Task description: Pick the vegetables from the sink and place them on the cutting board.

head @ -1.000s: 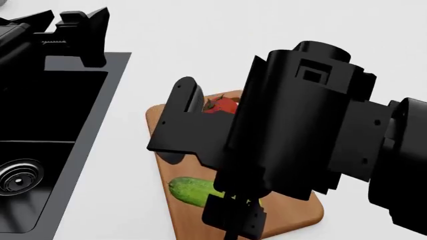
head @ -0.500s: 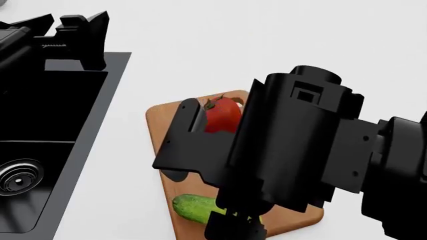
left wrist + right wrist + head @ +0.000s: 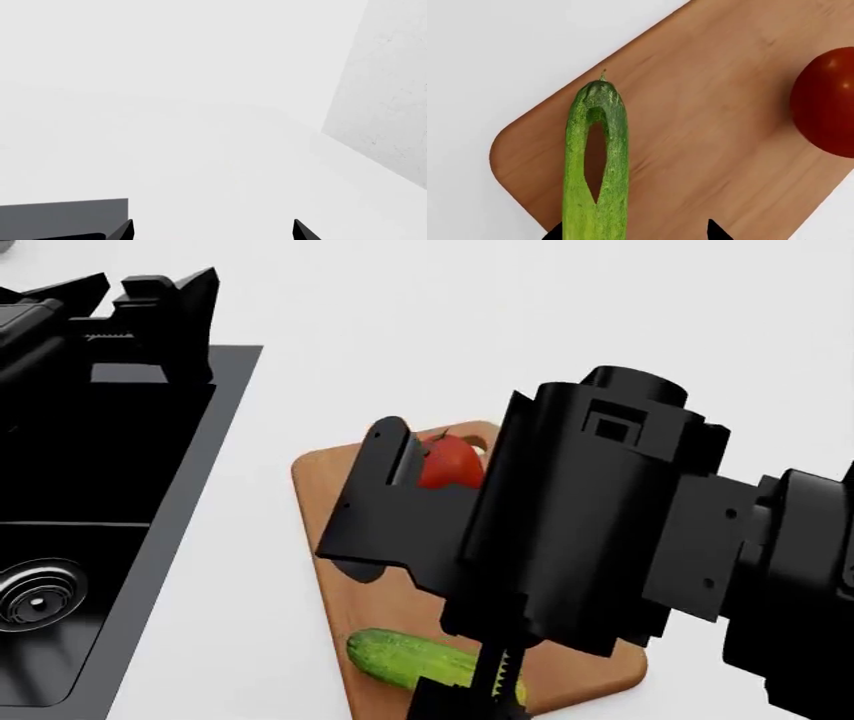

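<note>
Cucumber [image 3: 595, 165] and tomato [image 3: 826, 102] lie on the cutting board [image 3: 707, 120]; the right claw [image 3: 634, 232] hangs spread, apparently empty, above them.

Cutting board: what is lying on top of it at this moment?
On the cutting board lie a cucumber and a tomato, apart from each other. In the head view the right arm covers the board's middle, so nothing there can be checked.

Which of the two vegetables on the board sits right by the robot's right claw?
The cucumber: long and green, it runs down beside the right gripper fingertips. The round red tomato lies apart across the cutting board.
</note>
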Robot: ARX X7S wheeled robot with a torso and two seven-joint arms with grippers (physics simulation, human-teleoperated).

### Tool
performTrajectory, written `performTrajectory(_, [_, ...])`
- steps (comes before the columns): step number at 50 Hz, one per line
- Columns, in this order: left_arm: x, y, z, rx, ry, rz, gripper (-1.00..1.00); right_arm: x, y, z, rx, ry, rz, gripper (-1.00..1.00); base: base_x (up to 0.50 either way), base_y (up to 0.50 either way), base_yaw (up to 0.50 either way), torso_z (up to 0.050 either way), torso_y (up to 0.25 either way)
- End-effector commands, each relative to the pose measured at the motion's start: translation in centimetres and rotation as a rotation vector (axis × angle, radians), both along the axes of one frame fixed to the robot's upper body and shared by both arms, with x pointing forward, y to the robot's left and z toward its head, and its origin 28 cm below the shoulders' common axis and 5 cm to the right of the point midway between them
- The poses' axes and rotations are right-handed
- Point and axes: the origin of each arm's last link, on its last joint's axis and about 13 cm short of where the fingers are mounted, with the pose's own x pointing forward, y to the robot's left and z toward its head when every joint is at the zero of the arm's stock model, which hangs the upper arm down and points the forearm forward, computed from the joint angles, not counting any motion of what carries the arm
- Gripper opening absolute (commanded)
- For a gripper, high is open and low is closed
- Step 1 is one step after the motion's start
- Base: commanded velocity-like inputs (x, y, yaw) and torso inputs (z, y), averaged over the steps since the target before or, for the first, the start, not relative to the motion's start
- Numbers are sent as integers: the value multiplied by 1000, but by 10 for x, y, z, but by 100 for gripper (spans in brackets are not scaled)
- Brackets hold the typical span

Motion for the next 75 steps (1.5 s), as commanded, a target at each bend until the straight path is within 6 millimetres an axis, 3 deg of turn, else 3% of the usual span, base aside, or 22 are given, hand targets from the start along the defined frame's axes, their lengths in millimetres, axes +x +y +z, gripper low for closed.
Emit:
performTrajectory(1, [1,-1,-1,-2,1,-3,100,-2,-2,2,10,26,-7,100,0,0,0,0,0])
performTrajectory(18, [-1,-1,1,-3,-3,-3,100,-20,-10,61,144,-140,-15,100,0,0,0,0,0])
performTrajectory(25, [-3,-2,1,2,-39,-8,100,-13,-25,75,266,-399,-116,100,0,0,0,0,0])
performTrajectory(33, [-12,-3,4,29,-151,2,100,-16,-36,61,454,-733,-199,100,0,0,0,0,0])
performTrajectory(38, [-21,-3,0,15,-164,14,100,-16,-39,42,532,-864,-299,100,0,0,0,0,0])
performTrajectory(44, [-35,-3,-3,1,-182,58,100,-25,-49,16,601,-937,-377,100,0,0,0,0,0])
performTrajectory(52, [-53,-1,-13,-82,-224,91,100,-37,-58,-4,704,-1065,-470,100,0,0,0,0,0])
performTrajectory(62, [-85,-3,-30,-94,-297,78,100,-62,-58,-7,855,-1209,-476,100,0,0,0,0,0])
performTrajectory(75, [-86,-5,-34,-91,-404,70,100,-62,-53,-30,894,-1267,-487,100,0,0,0,0,0])
